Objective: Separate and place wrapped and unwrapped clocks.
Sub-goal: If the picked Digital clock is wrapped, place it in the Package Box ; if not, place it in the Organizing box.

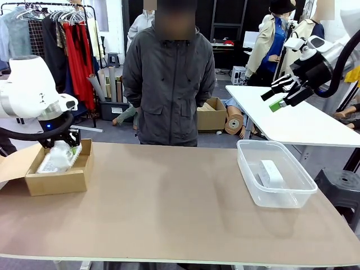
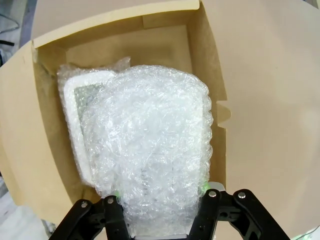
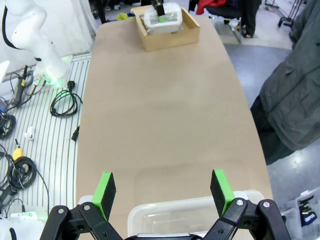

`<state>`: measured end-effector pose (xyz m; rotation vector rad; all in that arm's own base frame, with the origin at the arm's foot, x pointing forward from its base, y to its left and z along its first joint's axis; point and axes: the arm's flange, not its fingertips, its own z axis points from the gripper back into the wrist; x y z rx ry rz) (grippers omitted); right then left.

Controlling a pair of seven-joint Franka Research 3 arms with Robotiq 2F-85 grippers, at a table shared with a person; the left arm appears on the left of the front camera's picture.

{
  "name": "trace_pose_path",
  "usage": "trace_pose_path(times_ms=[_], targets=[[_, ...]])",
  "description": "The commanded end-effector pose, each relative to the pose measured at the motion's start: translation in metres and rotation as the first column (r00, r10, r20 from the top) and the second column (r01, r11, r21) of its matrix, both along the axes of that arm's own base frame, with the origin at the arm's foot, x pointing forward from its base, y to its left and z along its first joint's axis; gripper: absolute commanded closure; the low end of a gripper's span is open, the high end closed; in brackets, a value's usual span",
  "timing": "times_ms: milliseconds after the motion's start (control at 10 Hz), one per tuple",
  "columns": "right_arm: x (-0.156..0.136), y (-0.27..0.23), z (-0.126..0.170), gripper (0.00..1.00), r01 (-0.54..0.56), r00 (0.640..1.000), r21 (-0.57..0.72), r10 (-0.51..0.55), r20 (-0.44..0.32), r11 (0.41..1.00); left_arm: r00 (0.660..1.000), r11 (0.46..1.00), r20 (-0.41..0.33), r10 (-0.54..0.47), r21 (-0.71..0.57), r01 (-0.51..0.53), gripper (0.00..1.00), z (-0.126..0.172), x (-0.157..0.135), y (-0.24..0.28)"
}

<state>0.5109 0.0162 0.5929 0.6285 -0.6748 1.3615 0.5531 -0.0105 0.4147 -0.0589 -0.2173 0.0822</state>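
My left gripper (image 2: 160,200) is shut on a wrapped clock (image 2: 155,150), a lumpy bubble-wrap bundle hanging in the open cardboard box (image 2: 165,30). Beneath and beside it in the box lies another wrapped clock (image 2: 80,100), its white edge showing through the wrap. In the front view the box (image 1: 59,180) sits at the table's left with the left gripper (image 1: 67,143) over the bundles (image 1: 59,157). The unwrapped clock (image 1: 270,173), a smooth white block, lies in the clear plastic bin (image 1: 247,169) at the right. My right gripper (image 1: 270,101) hangs open and empty high above that bin (image 3: 175,212).
A person in a dark grey jacket (image 1: 169,84) stands at the far edge, arms at the sides. Bare brown tabletop (image 1: 169,202) stretches between box and bin. A white table (image 1: 292,118) stands behind at the right. Cables (image 3: 60,105) lie on the ribbed metal platform beside the table.
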Motion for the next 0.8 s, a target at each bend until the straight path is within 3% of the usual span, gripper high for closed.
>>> trace_pose_path(times_ms=[0, 700], targets=[[-0.001, -0.001, 0.001, 0.00, -0.017, 1.000, -0.011, 0.017, 0.017, 1.000, 1.000, 0.999, 0.019, -0.025, -0.028, 0.026, 1.00, 0.003, 0.005, 0.006], [-0.001, -0.001, 0.001, 0.00, -0.017, 1.000, -0.011, 0.017, 0.017, 1.000, 0.997, 0.997, 0.037, -0.068, -0.025, 0.069, 1.00, -0.016, 0.021, 0.005]])
